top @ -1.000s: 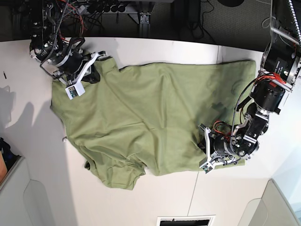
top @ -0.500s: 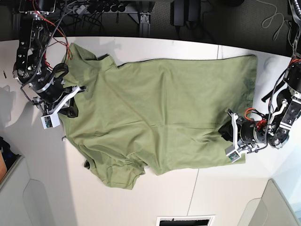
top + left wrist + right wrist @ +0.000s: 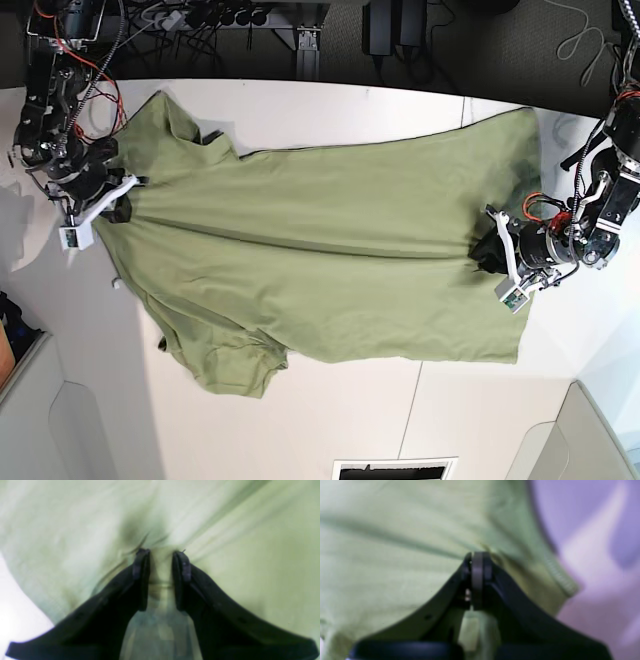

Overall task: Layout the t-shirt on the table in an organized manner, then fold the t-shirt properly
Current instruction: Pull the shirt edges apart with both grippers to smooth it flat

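The left pincer (image 3: 497,262) is pinching the t-shirt (image 3: 330,260) at its hem, and the right pincer (image 3: 112,203) is pinching it near the collar. The pincers have been pulled farther apart, so the cloth is now stretched flatter across the bench (image 3: 340,105).

Plain olive-green t-shirt (image 3: 330,260) — white table (image 3: 300,420) — black hands.
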Robot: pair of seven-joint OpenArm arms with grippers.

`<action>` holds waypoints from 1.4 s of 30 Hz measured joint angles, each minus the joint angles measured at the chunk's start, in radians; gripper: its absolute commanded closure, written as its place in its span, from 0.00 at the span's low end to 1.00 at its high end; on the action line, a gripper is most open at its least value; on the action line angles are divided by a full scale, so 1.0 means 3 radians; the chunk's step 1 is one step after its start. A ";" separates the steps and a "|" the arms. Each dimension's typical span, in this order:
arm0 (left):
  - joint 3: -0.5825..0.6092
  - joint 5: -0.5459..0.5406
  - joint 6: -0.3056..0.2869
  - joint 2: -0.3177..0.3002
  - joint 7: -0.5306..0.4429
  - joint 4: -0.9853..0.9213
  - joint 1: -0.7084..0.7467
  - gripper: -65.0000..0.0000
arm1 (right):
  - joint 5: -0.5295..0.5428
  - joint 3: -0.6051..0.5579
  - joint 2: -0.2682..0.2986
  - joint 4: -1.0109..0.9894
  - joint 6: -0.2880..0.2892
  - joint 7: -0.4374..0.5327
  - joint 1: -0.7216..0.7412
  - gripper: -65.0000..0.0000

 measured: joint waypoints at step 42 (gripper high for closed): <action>-0.0680 -0.0163 0.0113 0.0088 0.0329 -0.0069 0.0092 0.73 | -0.0460 -0.0835 -0.0272 -0.1623 -0.0005 0.0629 0.1825 1.00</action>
